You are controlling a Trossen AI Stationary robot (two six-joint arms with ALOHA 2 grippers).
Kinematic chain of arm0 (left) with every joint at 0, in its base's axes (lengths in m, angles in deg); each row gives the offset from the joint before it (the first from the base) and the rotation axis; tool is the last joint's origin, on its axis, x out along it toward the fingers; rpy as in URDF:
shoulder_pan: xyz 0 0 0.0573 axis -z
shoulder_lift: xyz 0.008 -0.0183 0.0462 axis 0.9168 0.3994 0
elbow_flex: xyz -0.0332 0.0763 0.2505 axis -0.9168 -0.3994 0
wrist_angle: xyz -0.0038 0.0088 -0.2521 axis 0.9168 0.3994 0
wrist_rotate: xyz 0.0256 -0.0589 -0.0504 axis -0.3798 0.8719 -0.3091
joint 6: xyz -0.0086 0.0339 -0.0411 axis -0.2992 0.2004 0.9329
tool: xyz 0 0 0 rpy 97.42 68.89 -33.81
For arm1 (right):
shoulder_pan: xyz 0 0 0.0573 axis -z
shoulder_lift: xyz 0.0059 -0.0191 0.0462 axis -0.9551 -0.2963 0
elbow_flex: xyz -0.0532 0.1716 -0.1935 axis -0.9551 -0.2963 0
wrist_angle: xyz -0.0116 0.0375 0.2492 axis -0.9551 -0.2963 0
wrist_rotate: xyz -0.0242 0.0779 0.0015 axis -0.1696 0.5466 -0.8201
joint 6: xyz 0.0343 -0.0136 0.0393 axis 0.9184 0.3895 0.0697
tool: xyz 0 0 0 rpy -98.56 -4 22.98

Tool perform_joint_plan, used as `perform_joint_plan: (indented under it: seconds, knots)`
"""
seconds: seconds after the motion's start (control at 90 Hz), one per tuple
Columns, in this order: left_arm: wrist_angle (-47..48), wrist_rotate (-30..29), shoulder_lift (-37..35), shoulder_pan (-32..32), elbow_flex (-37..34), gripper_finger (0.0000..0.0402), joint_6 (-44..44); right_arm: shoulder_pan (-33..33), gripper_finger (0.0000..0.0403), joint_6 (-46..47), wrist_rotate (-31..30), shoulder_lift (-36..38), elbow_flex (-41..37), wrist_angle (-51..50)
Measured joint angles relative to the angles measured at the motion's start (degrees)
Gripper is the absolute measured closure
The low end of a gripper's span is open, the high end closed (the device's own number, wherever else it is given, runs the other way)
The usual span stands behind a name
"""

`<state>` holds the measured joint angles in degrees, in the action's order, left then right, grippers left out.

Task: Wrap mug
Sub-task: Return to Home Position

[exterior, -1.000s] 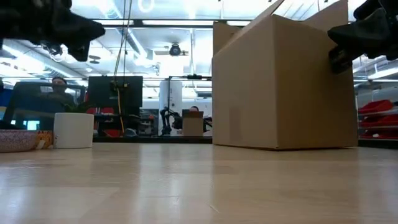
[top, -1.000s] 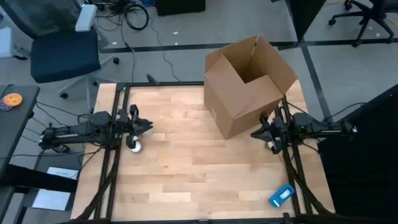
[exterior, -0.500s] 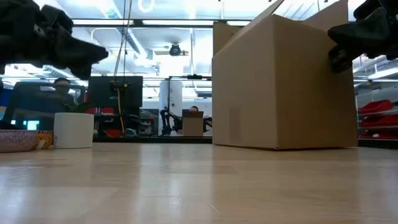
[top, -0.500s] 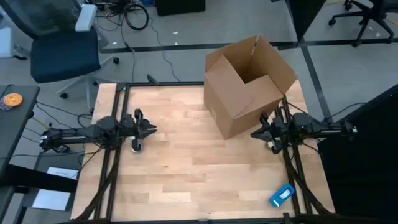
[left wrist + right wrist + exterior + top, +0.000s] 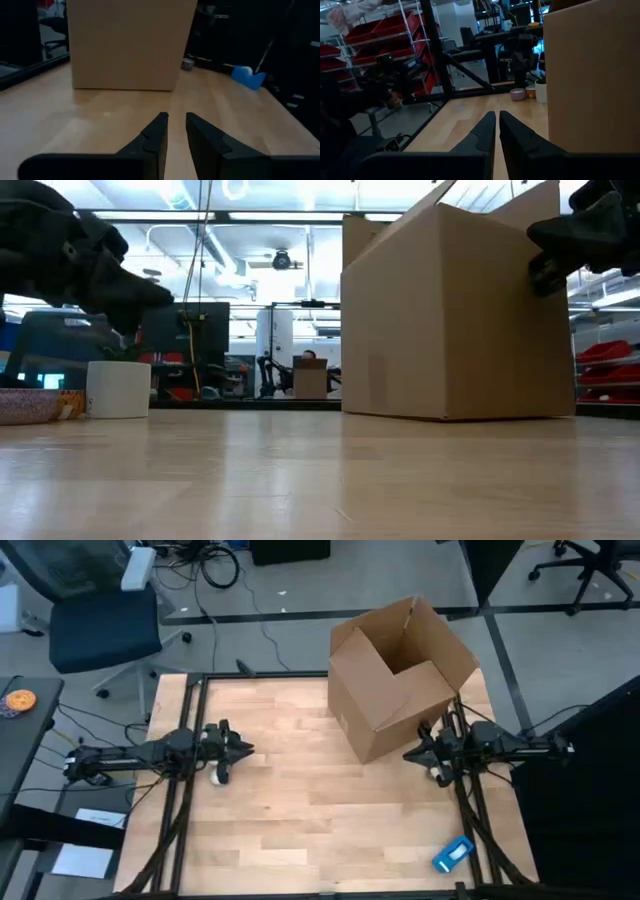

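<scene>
1. The left gripper (image 5: 246, 750) hangs over the left part of the table (image 5: 300, 830). Compared with one second ago, it has come down. In the low view it was near the top edge, and now its tip is just above the white pot (image 5: 118, 389) that stands behind.
2. In the high view the left arm has also reached a little more toward the middle of the table.
3. The fingers (image 5: 159, 131) of the left gripper are almost pressed together, with only a thin slit between them. They hold nothing.
4. The right gripper (image 5: 408, 754) is at the right edge of the table, just beside the lower corner of the box (image 5: 400, 680). It has not moved. Its fingers (image 5: 485, 131) are pressed together and hold nothing.
5. The box stands in the same place, on the far right part of the table, and its top flaps stand up.
6. What may be the mug can be seen just right of the box in the left wrist view. The inside of the box is in shadow.
7. The blue tape dispenser (image 5: 452, 854) lies as before at the near right corner, well apart from both grippers.
</scene>
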<state>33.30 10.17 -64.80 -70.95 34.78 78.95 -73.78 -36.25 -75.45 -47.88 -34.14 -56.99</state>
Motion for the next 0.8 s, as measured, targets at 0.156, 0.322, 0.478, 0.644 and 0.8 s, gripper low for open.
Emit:
perform_joint_plan:
  seconds: [0.156,0.322,0.478,0.644,0.8]
  knots:
    - [-0.20,-0.35,0.02,0.00,0.00,0.0348,-0.04,0.00,0.0399,0.00,0.00,0.01,0.00,0.01]
    - [-0.46,-0.56,0.02,-0.02,0.00,0.0348,-0.11,0.01,0.0400,-0.04,0.00,0.00,0.00,0.01]
    - [-1.30,-0.54,0.00,0.00,0.00,0.0348,-0.11,0.01,0.0400,-0.07,0.00,0.01,0.00,0.02]
    - [-1.27,-0.50,0.02,0.00,0.00,0.0348,-0.11,0.02,0.0398,-0.09,0.00,0.02,0.00,0.00]
    - [-1.25,-0.36,0.02,0.00,-0.02,0.0348,-0.11,0.00,0.0397,-0.09,0.00,0.00,0.00,0.02]
